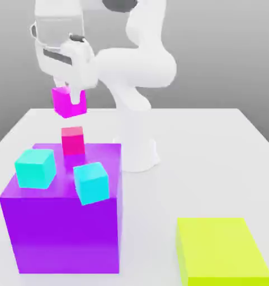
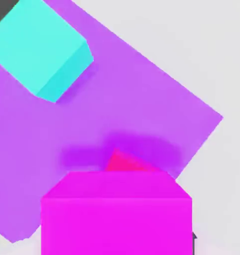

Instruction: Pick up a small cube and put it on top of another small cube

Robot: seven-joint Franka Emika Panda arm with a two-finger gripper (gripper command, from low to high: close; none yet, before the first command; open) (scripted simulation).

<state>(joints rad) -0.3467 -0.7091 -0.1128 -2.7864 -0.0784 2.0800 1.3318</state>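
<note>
My gripper (image 1: pixel 69 96) is shut on the small magenta cube (image 1: pixel 68 103), holding it in the air. Directly below it, with a gap between them, the hot-pink small cube (image 1: pixel 72 141) stands on the far part of the big purple block (image 1: pixel 64 223). In the hand view the magenta cube (image 2: pixel 117 214) hangs close to the camera and covers most of the hot-pink cube (image 2: pixel 125 162), of which a sliver peeks out behind it on the purple block's top (image 2: pixel 141 99).
Two cyan cubes rest on the purple block: one (image 1: pixel 34 167) at the exterior view's left, one (image 1: pixel 91 182) tilted near the block's front right edge. A cyan cube (image 2: pixel 39 47) appears in the hand view. A yellow-green block (image 1: pixel 220 251) lies at the front right. The robot's white base (image 1: pixel 137 151) stands behind.
</note>
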